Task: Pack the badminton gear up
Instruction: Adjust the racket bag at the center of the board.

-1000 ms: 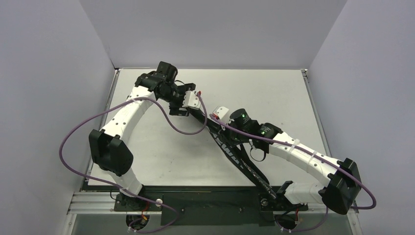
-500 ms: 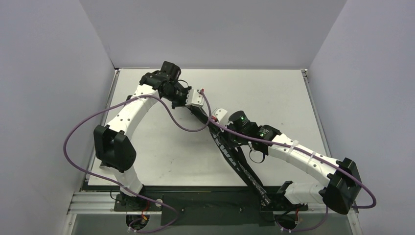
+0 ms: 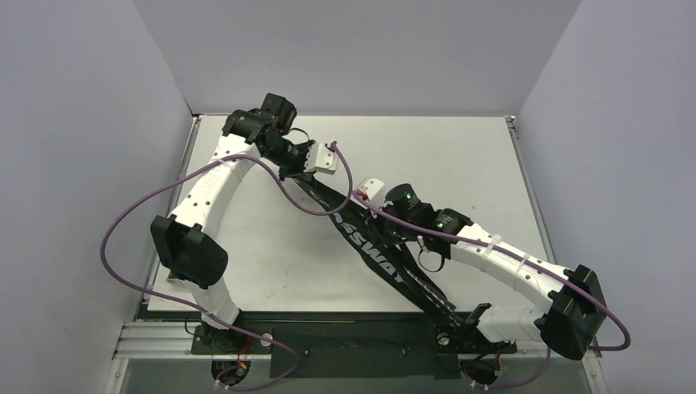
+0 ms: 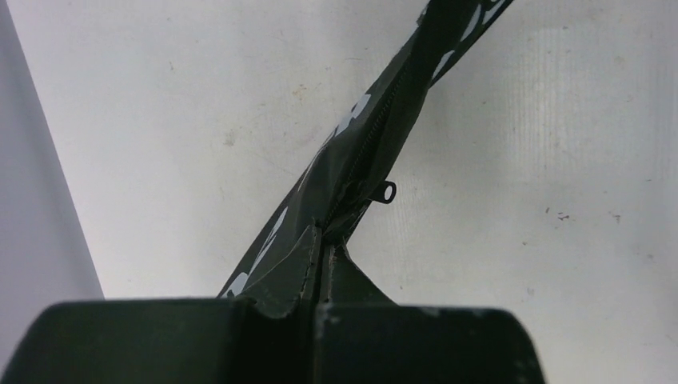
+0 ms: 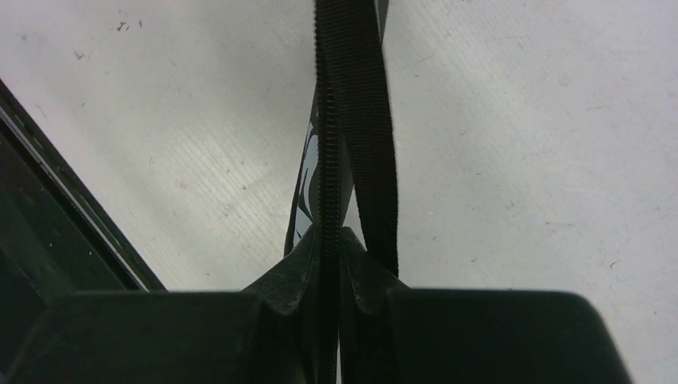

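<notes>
Stretching diagonally across the white table (image 3: 468,156), the black teardrop fabric "CROSSWAY" racket bag (image 3: 386,261) is pinched between both arms. The left tool (image 4: 318,304) is clamped on its far end. The right tool (image 5: 336,276) is closed on the zipper seam mid-length, beside a black webbing strap (image 5: 372,120). Pulling apart too hard could drag the fabric out of either grip. The small zipper pull (image 4: 386,192) could jam, or the strap could catch in the teeth.

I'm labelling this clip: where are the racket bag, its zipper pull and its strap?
racket bag (image 3: 373,246), top external view, white lettering on its side
zipper pull (image 4: 387,192), left wrist view, its ring end
strap (image 5: 369,120), right wrist view, flat webbing
</notes>
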Controlling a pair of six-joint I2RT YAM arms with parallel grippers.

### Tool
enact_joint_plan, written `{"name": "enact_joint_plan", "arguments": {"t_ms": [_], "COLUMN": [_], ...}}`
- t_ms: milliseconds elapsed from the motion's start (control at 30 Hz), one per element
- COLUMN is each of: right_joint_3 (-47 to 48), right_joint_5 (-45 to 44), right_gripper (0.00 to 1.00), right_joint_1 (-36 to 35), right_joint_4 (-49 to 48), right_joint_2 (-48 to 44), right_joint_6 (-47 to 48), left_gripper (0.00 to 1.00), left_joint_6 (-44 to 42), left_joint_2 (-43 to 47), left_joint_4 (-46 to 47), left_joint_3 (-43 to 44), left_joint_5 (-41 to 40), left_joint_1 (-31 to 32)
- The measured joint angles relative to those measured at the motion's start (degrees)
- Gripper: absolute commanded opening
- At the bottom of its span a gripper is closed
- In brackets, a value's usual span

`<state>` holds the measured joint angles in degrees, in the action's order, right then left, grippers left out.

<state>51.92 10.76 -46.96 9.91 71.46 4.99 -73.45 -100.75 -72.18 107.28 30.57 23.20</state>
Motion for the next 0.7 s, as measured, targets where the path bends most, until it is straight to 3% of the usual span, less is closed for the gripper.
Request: {"name": "enact_joint_plan", "arguments": {"t_ms": [233,400,567,700], "right_joint_3": [0.04,1.36,2.01,2.01], "right_joint_5": [-2.27,-4.09,-8.70,-12.74], "right_gripper": [0.02,0.16,0.38,0.43], "right_joint_1": [4.07,4.09,4.17,4.74], "right_joint_4": [-3.65,-4.96,-6.25,-7.69], "right_joint_2": [0.00,0.02,-0.37,-3.13], "right_joint_6": [-3.39,-6.03,-9.62,-12.00], "left_gripper": [0.00,0.00,0.00,0.00], "left_joint_6": [3.87,8.04,13.27,17.97], "left_joint_2": [-1.88,-4.37,-6.27,-8.66], "left_joint_4": [-7.91,-11.34,-12.37,-12.76], "left_joint_3": [1.97,1.81,1.70,1.57], "left_joint_5": [3.63,8.48,10.82,11.82], "left_joint_1": [-3.93,-8.00,-9.88,-9.86]}}
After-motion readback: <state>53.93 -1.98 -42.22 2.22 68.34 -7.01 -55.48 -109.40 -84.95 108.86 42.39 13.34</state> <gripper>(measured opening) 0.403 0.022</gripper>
